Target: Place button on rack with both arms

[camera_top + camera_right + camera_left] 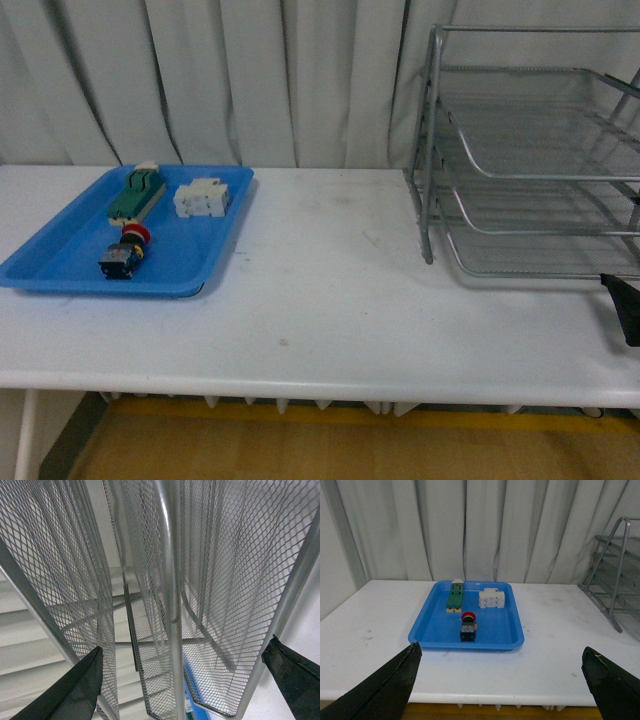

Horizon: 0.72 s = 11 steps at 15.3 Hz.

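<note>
The button [126,252] is lying on its side in the near part of a blue tray [190,245], which is sitting on the white table [330,290] at about 9 o'clock in the front view. The left gripper [501,652] is holding its jaws wide apart with nothing between them. The button is lying well ahead of that gap, apart from both fingers. The button's long axis is running near to far, with the red cap pointing toward about 1 o'clock, at the curtain, and the dark body facing the robot. A green block [136,193] and a white block [202,197] are lying beyond it in the tray. The rack [430,150] is standing at 3 o'clock, well apart from the tray. The right gripper [184,647] is hovering at the rack's near edge with jaws apart, and mesh is filling its wrist view.
</note>
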Available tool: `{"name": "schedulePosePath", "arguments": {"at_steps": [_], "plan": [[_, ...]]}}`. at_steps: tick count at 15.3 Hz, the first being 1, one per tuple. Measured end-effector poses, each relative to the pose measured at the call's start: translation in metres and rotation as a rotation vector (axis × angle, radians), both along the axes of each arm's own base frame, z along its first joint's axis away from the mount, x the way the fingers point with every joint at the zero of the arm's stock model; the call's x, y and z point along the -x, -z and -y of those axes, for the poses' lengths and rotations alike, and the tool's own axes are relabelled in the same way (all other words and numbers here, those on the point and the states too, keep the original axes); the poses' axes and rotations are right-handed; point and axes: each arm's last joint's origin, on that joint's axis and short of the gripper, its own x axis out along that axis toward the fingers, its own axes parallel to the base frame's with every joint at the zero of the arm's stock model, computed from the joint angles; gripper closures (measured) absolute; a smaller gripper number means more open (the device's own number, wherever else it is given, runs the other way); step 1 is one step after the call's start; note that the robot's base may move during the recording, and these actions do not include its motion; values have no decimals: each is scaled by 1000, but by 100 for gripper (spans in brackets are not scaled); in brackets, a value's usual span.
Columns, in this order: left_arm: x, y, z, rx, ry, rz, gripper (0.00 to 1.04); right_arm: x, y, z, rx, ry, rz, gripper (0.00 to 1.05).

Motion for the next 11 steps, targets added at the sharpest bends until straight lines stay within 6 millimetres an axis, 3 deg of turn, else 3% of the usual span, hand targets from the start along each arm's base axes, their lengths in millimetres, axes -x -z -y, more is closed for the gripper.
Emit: {"name": "schedulePosePath", "arguments": {"at_steps": [3,4,11], "plan": [[0,0,0,0,0,0,7,-8,-3,-2,13,-10,24,6],[0,0,0,0,0,0,7,-12,-4,-1,15,-11,36,12],[0,0,0,0,0,0,7,-32,0,0,62,-20,74,97]]}}
